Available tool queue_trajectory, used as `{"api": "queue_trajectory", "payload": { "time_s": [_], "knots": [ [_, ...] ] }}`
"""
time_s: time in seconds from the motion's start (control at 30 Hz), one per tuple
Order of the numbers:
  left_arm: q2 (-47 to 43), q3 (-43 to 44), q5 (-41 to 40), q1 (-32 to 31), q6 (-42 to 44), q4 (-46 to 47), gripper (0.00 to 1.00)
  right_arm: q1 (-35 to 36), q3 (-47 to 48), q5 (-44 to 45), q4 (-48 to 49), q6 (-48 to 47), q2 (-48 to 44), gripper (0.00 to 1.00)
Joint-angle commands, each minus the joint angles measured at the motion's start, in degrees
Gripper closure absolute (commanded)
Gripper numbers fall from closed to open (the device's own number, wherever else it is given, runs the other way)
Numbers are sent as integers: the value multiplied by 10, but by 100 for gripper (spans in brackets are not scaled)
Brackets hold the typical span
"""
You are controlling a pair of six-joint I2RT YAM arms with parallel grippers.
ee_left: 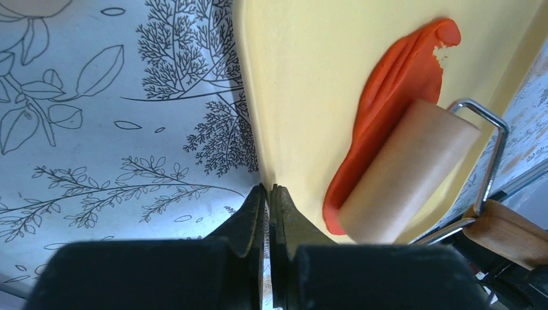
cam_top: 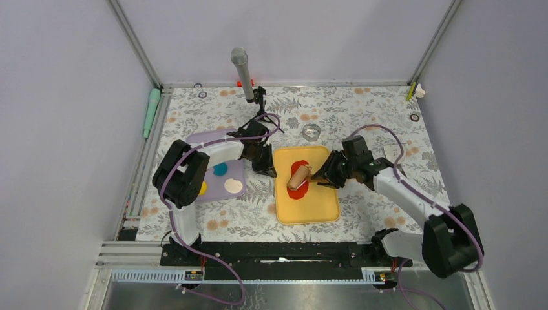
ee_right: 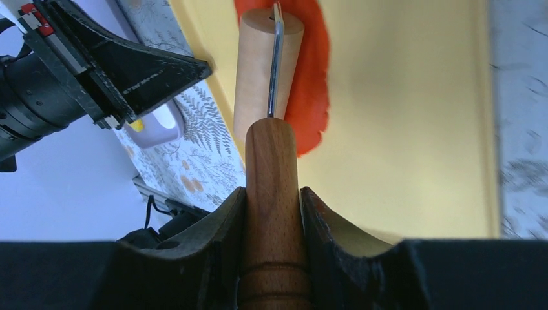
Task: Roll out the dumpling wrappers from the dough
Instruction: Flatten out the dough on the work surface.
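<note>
No legible text, labels or numbers anywhere.

Roller [ee_left: 407, 174] atop wrapper [ee_left: 388, 84] on tray [ee_left: 310, 77]

Matte red clay [ee_left: 394, 84], bare wooden roller [ee_left: 407, 174], smooth plastic tray [ee_left: 304, 77]

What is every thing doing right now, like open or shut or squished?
Red dough, squashed flat and long on the yellow tray, partly under the roller.
Roller, lying on the dough, handle gripped.
Right pincer, shut on the roller's handle.
Left pincer, shut, holding the tray's edge.
</note>
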Motion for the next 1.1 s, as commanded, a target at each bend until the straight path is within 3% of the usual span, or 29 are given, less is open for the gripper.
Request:
{"api": "queue_trajectory", "payload": {
  "time_s": [0.0, 0.13, 0.43, 0.53, 0.8, 1.07],
  "knots": [
    [-11, 0, 12, 5, 21, -27, 100, -13, -65, 129, -224, -5, -65, 100],
    [-9, -1, 10, 5, 22, -21, 100, -23, -62, 118, -235, -3, -81, 100],
    [-5, -3, 6, 5, 26, -26, 100, -21, -47, 122, -58, 65, -15, 100],
    [-5, 1, 9, 5, 27, -29, 100, -17, -20, 112, -62, 49, 14, 100],
    [-8, 2, 1, 5, 28, -32, 100, -6, 65, 106, -63, 33, -20, 100],
    [-8, 3, 4, 5, 27, -32, 100, -1, 171, 98, -35, 22, 43, 100]
  ]
}}
